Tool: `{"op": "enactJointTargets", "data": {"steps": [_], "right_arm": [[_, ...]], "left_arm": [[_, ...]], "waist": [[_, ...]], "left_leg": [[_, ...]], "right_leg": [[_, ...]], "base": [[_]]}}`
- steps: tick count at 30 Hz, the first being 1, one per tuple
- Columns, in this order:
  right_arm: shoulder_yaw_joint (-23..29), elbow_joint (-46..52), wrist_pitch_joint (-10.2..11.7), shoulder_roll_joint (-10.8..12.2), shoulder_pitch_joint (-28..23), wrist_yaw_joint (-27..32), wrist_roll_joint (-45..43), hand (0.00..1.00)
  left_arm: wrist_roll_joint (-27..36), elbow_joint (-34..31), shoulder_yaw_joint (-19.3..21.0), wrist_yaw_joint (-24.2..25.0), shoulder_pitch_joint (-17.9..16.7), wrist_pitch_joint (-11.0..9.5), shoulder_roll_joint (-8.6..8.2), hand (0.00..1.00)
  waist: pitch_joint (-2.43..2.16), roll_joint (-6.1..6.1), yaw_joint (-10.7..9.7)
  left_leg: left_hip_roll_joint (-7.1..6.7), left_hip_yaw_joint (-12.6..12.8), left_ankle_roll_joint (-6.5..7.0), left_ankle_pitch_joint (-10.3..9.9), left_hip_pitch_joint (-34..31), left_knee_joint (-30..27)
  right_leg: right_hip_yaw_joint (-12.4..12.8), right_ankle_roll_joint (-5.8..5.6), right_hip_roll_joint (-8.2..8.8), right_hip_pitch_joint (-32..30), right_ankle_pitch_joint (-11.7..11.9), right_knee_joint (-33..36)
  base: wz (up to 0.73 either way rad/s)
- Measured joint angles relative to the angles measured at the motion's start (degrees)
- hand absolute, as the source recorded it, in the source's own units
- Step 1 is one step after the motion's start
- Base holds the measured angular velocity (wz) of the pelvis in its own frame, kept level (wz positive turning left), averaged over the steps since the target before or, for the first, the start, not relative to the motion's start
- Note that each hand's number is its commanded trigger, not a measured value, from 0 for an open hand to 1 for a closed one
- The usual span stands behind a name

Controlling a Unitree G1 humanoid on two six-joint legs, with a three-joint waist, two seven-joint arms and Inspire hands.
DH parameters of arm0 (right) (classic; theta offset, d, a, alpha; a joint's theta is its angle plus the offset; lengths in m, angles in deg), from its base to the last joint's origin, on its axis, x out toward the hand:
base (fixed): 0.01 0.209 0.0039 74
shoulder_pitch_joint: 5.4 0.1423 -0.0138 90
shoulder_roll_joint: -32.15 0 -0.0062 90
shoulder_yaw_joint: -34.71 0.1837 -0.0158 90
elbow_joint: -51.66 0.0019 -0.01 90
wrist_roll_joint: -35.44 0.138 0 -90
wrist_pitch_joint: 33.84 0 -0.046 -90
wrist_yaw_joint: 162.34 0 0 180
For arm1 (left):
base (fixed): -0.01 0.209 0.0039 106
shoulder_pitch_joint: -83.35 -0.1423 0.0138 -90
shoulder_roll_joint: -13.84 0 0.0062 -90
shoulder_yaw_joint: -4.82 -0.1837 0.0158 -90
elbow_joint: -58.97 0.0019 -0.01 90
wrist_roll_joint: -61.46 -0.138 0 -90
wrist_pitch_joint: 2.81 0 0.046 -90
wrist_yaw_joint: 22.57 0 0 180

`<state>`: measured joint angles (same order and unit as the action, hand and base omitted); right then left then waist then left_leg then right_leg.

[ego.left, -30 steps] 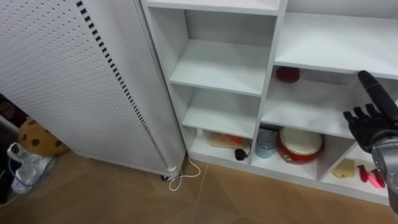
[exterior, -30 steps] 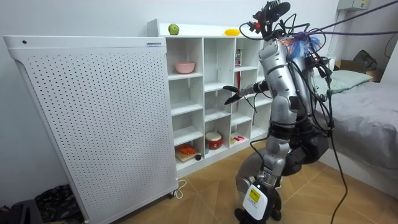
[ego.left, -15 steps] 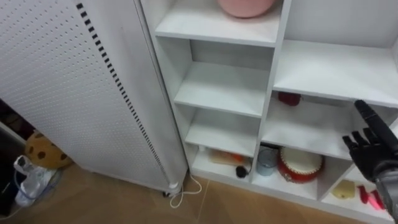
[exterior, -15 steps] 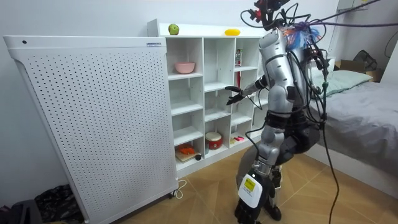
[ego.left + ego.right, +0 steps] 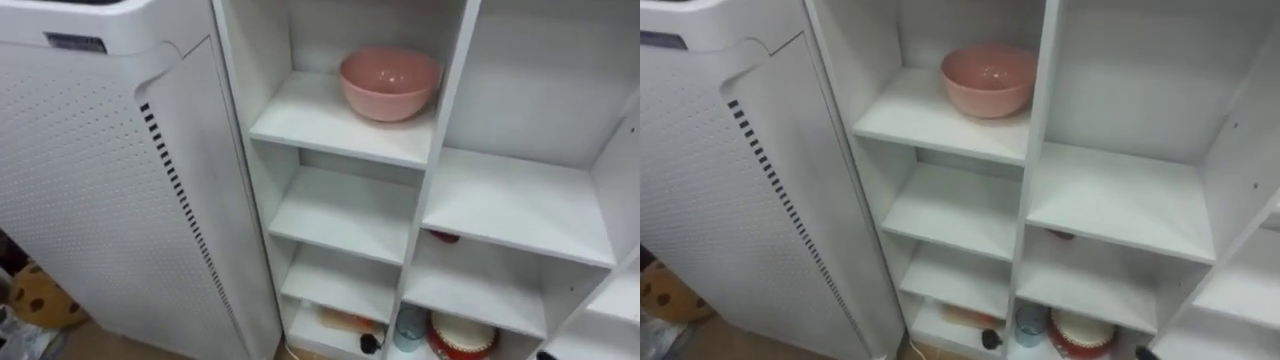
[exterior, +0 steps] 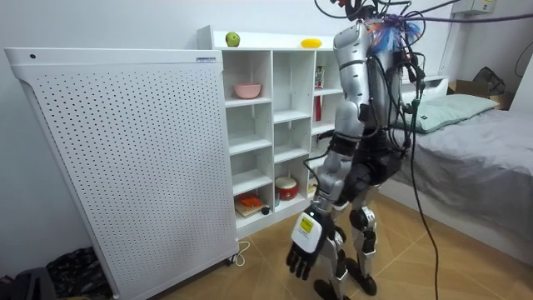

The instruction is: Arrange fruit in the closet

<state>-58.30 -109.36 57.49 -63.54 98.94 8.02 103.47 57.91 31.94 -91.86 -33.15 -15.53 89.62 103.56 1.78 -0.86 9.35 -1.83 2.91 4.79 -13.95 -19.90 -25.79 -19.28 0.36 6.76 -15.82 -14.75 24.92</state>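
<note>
Atop closet (image 6: pixel 271 43): apple (image 6: pixel 232 38), yellow fruit (image 6: pixel 311 42), not yet arranged, I judge. Left hand (image 6: pixel 301 257) hangs slack, empty; right hand (image 5: pixel 546 356), cannot tell.

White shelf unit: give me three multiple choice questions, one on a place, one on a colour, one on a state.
1. Where in the white open shelf unit is the pink round bowl? A top compartment of the left column; B bottom compartment; C on its top.
2. What colour is the round apple-like fruit on the unit's top? A red; B green; C purple.
3. How does the bowl stand? A upside down; B on its side; C upright, empty.
Answers: 1 A, it sits just under the top board; 2 B, it shows plainly green; 3 C, the eye views look into its bare inside.
</note>
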Motion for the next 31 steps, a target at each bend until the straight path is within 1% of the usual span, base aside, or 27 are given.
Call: {"op": "enactJointTargets", "data": {"steps": [1, 2, 3, 4, 5, 6, 7, 8, 10, 11, 12, 13, 14, 15, 16, 18, 19, 23, 25, 27, 28, 31], "right_arm": [[-0.3, 0.0, -0.2, 1.5, -3.5, -1.0, -2.1, 0.0], [-0.3, 0.0, -0.2, 2.2, -5.3, -1.6, -3.0, 0.0], [-0.4, 0.0, -0.2, 3.2, -8.9, -2.3, -4.6, 0.0], [-1.2, 0.0, -0.2, 3.8, -11.6, -2.6, -6.9, 0.0], [-1.6, -0.1, -0.2, 4.1, -12.6, -2.7, -8.6, 0.0], [-1.9, -0.3, -0.2, 4.9, -14.3, -2.9, -11.5, 0.0], [-1.9, -0.3, -0.2, 5.8, -15.8, -3.3, -13.5, 0.0], [-1.9, -0.3, -0.2, 6.2, -16.5, -3.5, -14.5, 0.0], [-2.2, -0.6, -0.2, 7.5, -18.4, -4.1, -17.3, 0.0], [-2.3, -0.9, -0.2, 7.8, -18.4, -4.2, -18.1, 0.0], [-2.5, -1.6, -0.2, 8.5, -18.3, -4.2, -19.8, 0.0], [-2.5, -2.4, -0.3, 9.4, -18.4, -4.2, -21.3, 0.0], [-2.5, -2.7, -0.4, 9.8, -18.5, -4.2, -21.7, 0.0], [-2.5, -2.7, -0.9, 10.5, -18.6, -4.0, -22.8, 0.0], [-2.4, -2.7, -1.3, 11.1, -18.7, -3.7, -24.3, 0.0], [-2.2, -2.7, -1.5, 11.7, -18.9, -3.0, -26.2, 0.0], [-2.0, -2.8, -1.5, 12.0, -19.0, -2.4, -28.0, 0.0], [-1.8, -3.6, -2.3, 12.2, -20.1, -1.1, -33.0, 0.0], [0.1, -5.2, -3.1, 12.6, -20.5, -0.6, -35.4, 0.0], [2.1, -5.5, -3.9, 12.7, -20.9, -0.6, -36.4, 0.0], [2.5, -5.7, -4.0, 12.8, -21.2, -0.7, -36.6, 0.0], [2.6, -6.0, -4.1, 12.8, -21.1, -1.1, -37.4, 0.0]], "left_arm": [[-0.2, 0.1, 0.5, -0.7, -1.2, -0.2, -0.1, 0.0], [-1.0, 0.1, 1.4, -1.0, -1.8, -0.4, -0.38, 0.0], [-2.1, -0.2, 2.8, -1.5, -3.0, -0.7, -1.11, 0.0], [-3.0, -0.9, 3.7, -1.8, -4.0, -0.7, -1.69, 0.0], [-3.3, -1.3, 4.1, -1.9, -4.4, -0.7, -1.92, 0.0], [-3.7, -1.8, 4.5, -2.3, -4.9, -1.0, -2.34, 0.0], [-5.4, -2.3, 4.9, -2.6, -5.1, -1.2, -2.61, 0.0], [-6.7, -2.3, 5.0, -2.7, -5.2, -1.4, -2.75, 0.0], [-9.9, -2.3, 5.5, -2.8, -4.9, -1.6, -3.75, 0.0], [-10.1, -2.3, 5.5, -2.9, -4.9, -1.6, -4.07, 0.0], [-10.6, -2.2, 5.5, -3.0, -4.9, -1.5, -4.77, 0.0], [-10.6, -2.1, 5.5, -3.0, -5.0, -1.3, -5.39, 0.0], [-10.7, -2.1, 5.5, -3.0, -5.0, -1.1, -5.64, 0.0], [-10.6, -2.1, 5.5, -3.0, -5.0, -1.0, -6.01, 0.0], [-10.7, -2.1, 6.0, -3.0, -4.7, -0.7, -6.25, 0.0], [-10.7, -2.2, 7.3, -3.0, -4.5, -0.2, -6.36, 0.0], [-10.7, -2.2, 8.3, -3.0, -4.4, 0.0, -6.37, 0.0], [-12.4, -2.2, 10.5, -3.0, -4.3, 1.2, -6.67, 0.0], [-13.5, -2.3, 12.2, -2.8, -4.3, 1.7, -7.49, 0.0], [-13.5, -2.3, 14.0, -2.2, -4.3, 2.7, -8.36, 0.0], [-13.4, -2.3, 14.8, -1.5, -4.1, 3.1, -8.61, 0.0], [-13.4, -1.9, 16.1, 0.3, -3.1, 3.6, -8.6, 0.0]], "waist": [[-0.79, -0.57, -0.8], [-1.09, -0.71, -1.1], [-1.51, -0.94, -1.5], [-1.71, -1.15, -1.9], [-1.74, -1.24, -2.3], [-1.72, -1.55, -3.4], [-1.62, -1.84, -4.2], [-1.56, -1.84, -4.4], [-1.59, -1.86, -4.8], [-1.6, -1.91, -4.7], [-1.53, -1.88, -4.8], [-1.5, -1.79, -5.2], [-1.51, -1.78, -5.4], [-1.46, -1.75, -5.9], [-1.51, -1.68, -6.3], [-1.48, -1.72, -6.9], [-1.48, -1.72, -7.5], [-1.49, -1.75, -8.4], [-1.46, -1.8, -9.1], [-1.52, -1.75, -9.2], [-1.48, -1.79, -9.2], [-1.47, -1.94, -9.2]], "left_leg": [[-0.01, 0.0, -0.13, 0.0, 2.6, 1.8], [0.02, 0.0, -0.18, 0.0, 3.9, 2.7], [0.04, 0.0, -0.27, 0.0, 6.9, 4.6], [0.01, 0.2, -0.34, -0.1, 9.5, 6.1], [0.01, 0.2, -0.42, -0.1, 10.6, 6.7], [0.02, 0.2, -0.52, -0.2, 12.5, 7.7], [0.02, 0.2, -0.62, -0.2, 14.3, 8.7], [0.04, 0.2, -0.74, -0.3, 15.2, 9.2], [0.13, 0.8, -0.88, -0.3, 17.8, 10.4], [0.15, 1.1, -0.89, -0.4, 18.4, 10.6], [0.24, 1.6, -0.89, -0.4, 19.7, 11.2], [0.23, 1.5, -0.91, -0.4, 20.8, 11.7], [0.23, 1.5, -0.92, -0.4, 21.3, 12.0], [0.23, 1.6, -0.91, -0.4, 22.2, 12.3], [0.25, 1.6, -0.9, -0.4, 22.7, 12.4], [0.21, 1.7, -0.89, -0.4, 23.0, 12.4], [0.18, 1.7, -0.88, -0.4, 23.4, 12.5], [0.16, 1.8, -0.86, -0.4, 24.8, 12.8], [0.16, 2.0, -0.86, -0.4, 25.5, 13.2], [0.25, 2.5, -0.86, -0.4, 25.6, 13.1], [0.4, 2.9, -0.86, -0.4, 25.7, 13.2], [0.54, 2.9, -0.91, -0.4, 26.0, 13.2]], "right_leg": [[-0.3, -0.17, -0.34, 2.6, 0.3, -2.0], [-0.3, -0.3, -0.66, 4.1, 0.5, -3.1], [-0.3, -0.61, -1.15, 7.2, 0.9, -5.3], [-0.2, -0.91, -1.8, 9.6, 1.1, -6.9], [-0.1, -0.94, -1.92, 10.8, 1.2, -7.6], [-0.2, -1.11, -1.96, 13.0, 1.3, -8.9], [0.0, -1.24, -2.3, 15.0, 1.4, -10.2], [0.2, -1.31, -2.67, 15.8, 1.5, -10.7], [0.7, -1.39, -2.95, 18.1, 1.7, -11.8], [0.9, -1.38, -2.98, 18.5, 1.7, -12.2], [1.1, -1.42, -3.14, 19.6, 1.9, -12.7], [1.3, -1.58, -3.41, 21.0, 2.2, -13.6], [1.7, -1.62, -3.55, 21.5, 2.4, -14.1], [2.3, -1.68, -3.73, 22.4, 2.7, -14.6], [2.9, -1.71, -3.84, 23.0, 2.9, -15.0], [4.3, -1.73, -3.91, 23.3, 3.0, -15.3], [5.2, -1.73, -3.95, 23.6, 3.0, -15.3], [5.7, -1.73, -4.03, 24.8, 3.0, -15.4], [6.2, -1.73, -4.08, 24.9, 3.0, -15.3], [7.4, -1.65, -4.23, 24.9, 3.1, -15.2], [7.9, -1.53, -4.38, 24.8, 3.2, -15.2], [8.3, -1.43, -4.61, 24.9, 3.5, -15.3]], "base": [[0.0], [-0.03], [-0.06], [-0.08], [-0.07], [-0.04], [0.0], [-0.07], [-0.13], [-0.19], [-0.15], [-0.1], [-0.04], [-0.04], [-0.04], [-0.02], [-0.04], [-0.04], [-0.06], [-0.21], [-0.23], [-0.11]]}}
